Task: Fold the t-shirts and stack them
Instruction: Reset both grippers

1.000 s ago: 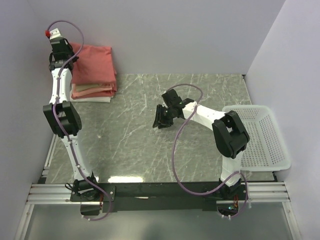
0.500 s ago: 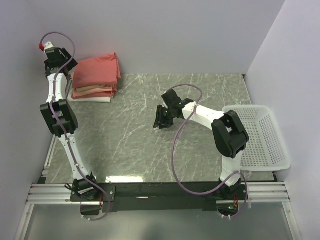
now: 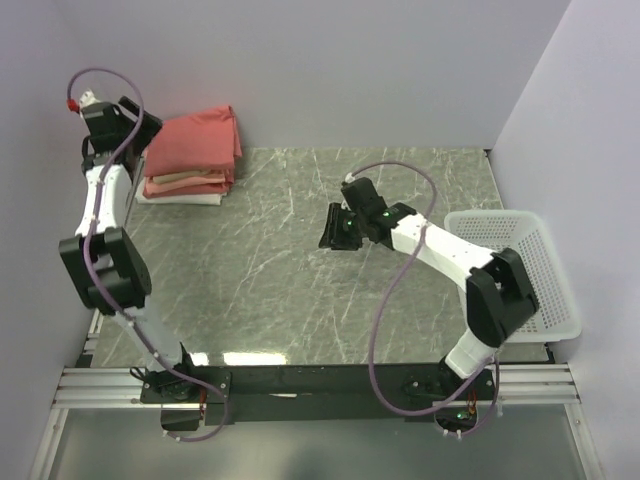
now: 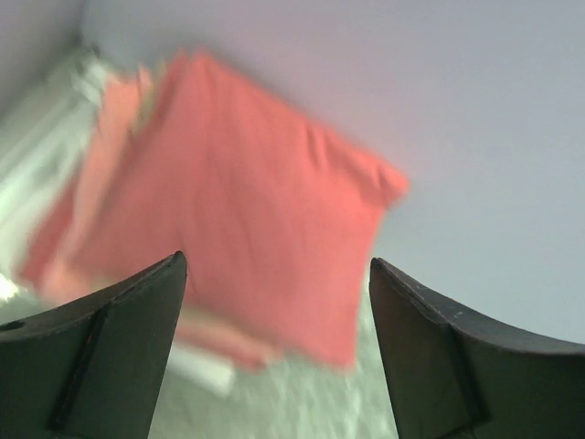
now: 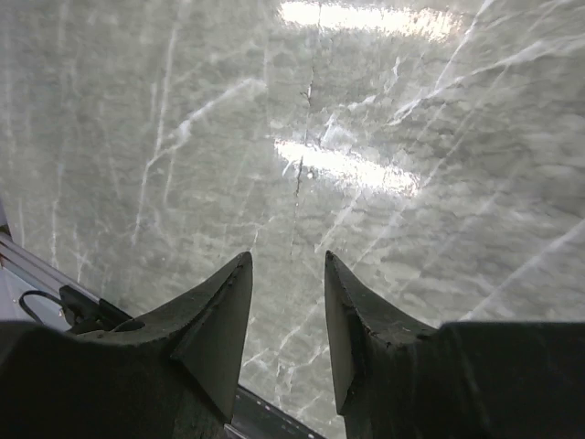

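Note:
A stack of folded t-shirts [image 3: 190, 160] lies at the back left corner of the table, against the wall. The salmon-red t-shirt [image 3: 200, 140] [image 4: 247, 210] is on top, with tan and pink layers [image 3: 185, 184] and a white one [image 3: 170, 198] under it. My left gripper [image 3: 142, 126] [image 4: 276, 261] hangs open just left of the stack and above it, holding nothing. Over the bare middle of the table, my right gripper [image 3: 336, 228] [image 5: 287, 256] stands open and empty.
A white perforated basket [image 3: 545, 300] stands at the right edge of the table, beside the right arm's elbow. The grey marble tabletop [image 3: 260, 270] runs between the arms. Walls close the back and both sides.
My left gripper has opened and let go of the salmon-red t-shirt. The shirt now lies on the stack. The right gripper has shifted slightly to the right.

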Action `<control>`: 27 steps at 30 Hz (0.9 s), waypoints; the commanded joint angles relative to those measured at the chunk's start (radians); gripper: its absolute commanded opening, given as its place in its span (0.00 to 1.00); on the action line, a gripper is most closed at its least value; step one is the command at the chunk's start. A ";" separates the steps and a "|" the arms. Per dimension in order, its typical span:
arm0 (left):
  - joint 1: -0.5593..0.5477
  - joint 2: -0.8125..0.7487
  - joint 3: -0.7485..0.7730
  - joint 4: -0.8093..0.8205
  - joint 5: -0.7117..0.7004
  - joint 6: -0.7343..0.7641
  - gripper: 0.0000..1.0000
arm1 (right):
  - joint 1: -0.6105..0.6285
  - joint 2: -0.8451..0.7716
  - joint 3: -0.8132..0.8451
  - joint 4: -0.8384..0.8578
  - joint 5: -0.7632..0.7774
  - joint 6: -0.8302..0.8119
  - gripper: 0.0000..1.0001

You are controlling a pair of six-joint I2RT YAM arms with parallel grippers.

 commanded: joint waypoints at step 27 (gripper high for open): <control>-0.882 -1.044 -1.066 -0.055 -0.366 -0.085 0.89 | -0.019 -1.117 -0.610 0.047 0.451 0.047 0.44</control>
